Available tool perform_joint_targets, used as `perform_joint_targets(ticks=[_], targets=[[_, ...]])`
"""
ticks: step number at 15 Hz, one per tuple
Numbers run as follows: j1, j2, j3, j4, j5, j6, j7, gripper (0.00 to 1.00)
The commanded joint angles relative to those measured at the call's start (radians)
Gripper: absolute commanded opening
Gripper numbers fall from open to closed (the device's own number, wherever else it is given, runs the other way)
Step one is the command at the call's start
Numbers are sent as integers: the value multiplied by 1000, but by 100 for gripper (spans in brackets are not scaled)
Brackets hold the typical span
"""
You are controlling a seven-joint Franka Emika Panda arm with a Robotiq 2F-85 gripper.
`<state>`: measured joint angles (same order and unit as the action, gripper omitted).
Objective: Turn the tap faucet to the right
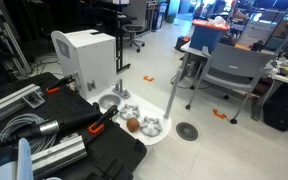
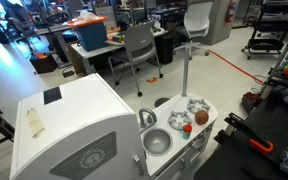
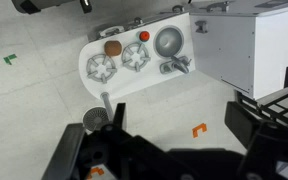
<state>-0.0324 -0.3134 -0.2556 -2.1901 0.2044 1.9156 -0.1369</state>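
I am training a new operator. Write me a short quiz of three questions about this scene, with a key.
1. True or false: the tap faucet stands beside the sink bowl.
2. In the wrist view, which lies nearest the white box? A) brown ball B) tap faucet C) red knob
3. How many silver burners are on the toy counter?
Key: 1 true; 2 B; 3 two.

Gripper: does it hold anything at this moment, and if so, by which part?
Nothing is held. In the wrist view the gripper hangs above the floor, well apart from the tap, and only bare floor shows between its fingers.
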Motion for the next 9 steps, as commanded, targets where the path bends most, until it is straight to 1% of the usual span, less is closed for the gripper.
perform_joint_targets(ticks=[1,2,5,9], targets=[[-31,3,27,3,9,-3,-8,100],[-31,3,27,3,9,-3,-8,100],[-13,71,66,-44,12,118,13,100],[22,229,147,-125,28,393,29,100]])
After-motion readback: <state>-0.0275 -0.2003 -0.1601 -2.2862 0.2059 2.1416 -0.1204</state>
